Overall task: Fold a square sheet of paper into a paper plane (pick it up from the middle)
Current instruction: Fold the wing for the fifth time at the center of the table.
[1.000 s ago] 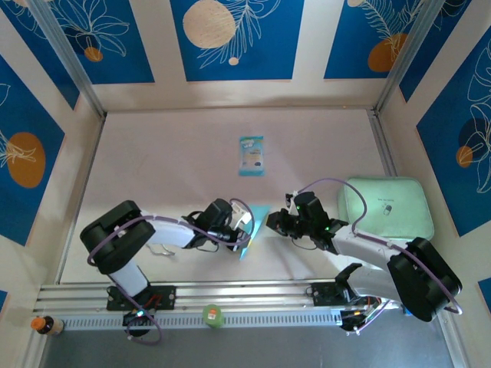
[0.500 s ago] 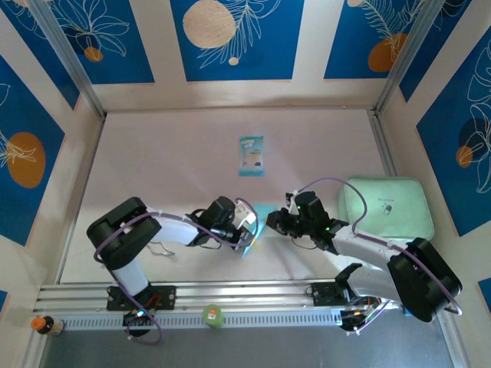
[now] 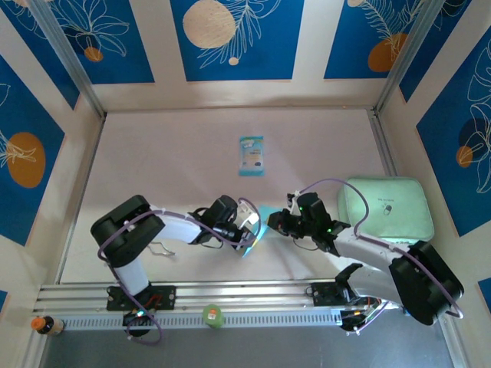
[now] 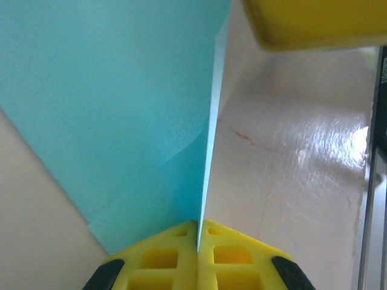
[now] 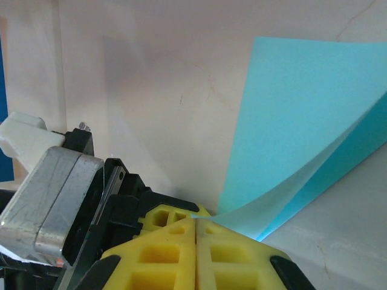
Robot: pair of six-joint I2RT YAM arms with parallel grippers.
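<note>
The square sheet of paper is light blue and stands bent on edge between the two grippers near the table's front middle. My left gripper is shut on its lower edge; in the left wrist view the sheet rises from the closed yellow fingertips. My right gripper faces it from the right, shut with a curled layer of the sheet running into its fingertips. The left gripper's yellow finger sits just behind them. The paper plane is not yet finished.
A small teal-and-white packet lies farther back in the middle. A pale green pad rests at the right, beside the right arm. A green round object and an orange-capped bottle sit by the front rail.
The left arm has edged slightly right, bringing the two grippers closer together. The sheet now slants slightly more between them.
</note>
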